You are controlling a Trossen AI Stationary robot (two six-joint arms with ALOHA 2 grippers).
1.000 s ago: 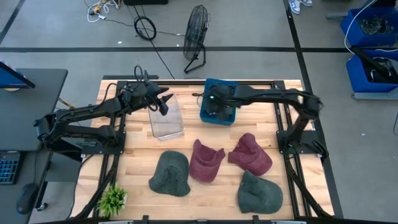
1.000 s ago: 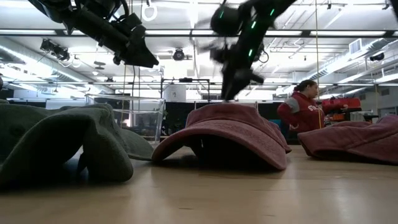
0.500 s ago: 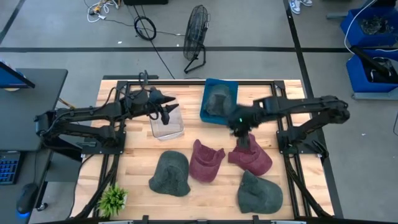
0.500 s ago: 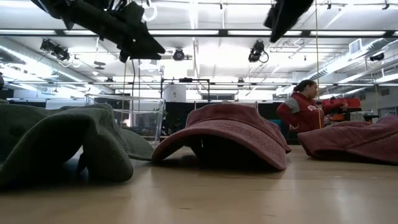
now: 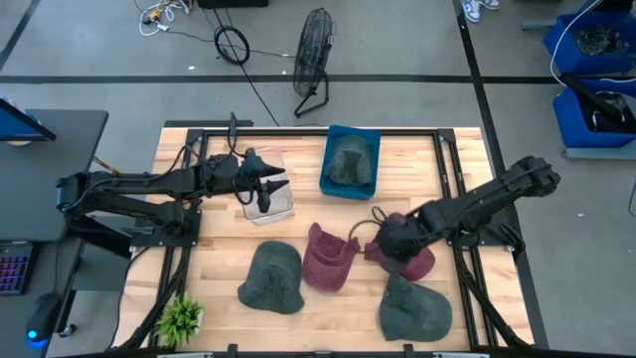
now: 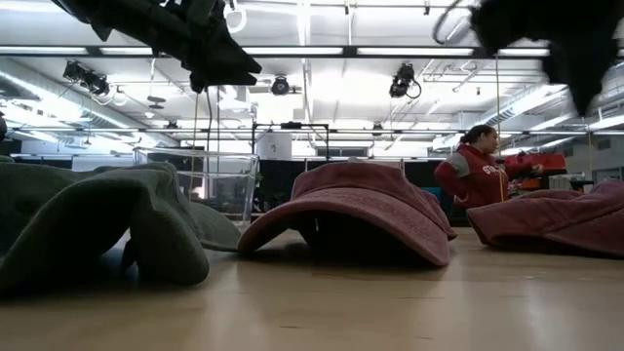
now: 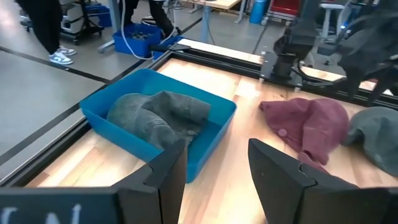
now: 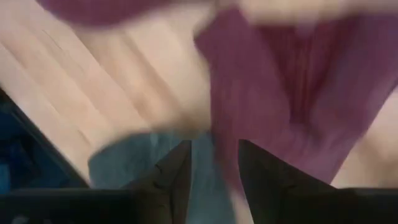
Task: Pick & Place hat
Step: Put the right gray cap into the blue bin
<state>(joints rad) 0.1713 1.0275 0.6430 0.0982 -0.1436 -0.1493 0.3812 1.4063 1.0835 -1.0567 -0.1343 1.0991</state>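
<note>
Directly below right fingers: maroon hat

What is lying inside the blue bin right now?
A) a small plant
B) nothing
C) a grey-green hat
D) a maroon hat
C: the high view shows a grey-green hat lying inside the blue bin, and the left wrist view shows the same.

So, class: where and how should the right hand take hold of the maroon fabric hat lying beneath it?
Judging from above, the right hand should descend vertically onto the maroon fabric hat's raised, crumpled crown. The hat lies slumped on the wooden table, so its bunched folds offer more to pinch than the flat brim.
</note>
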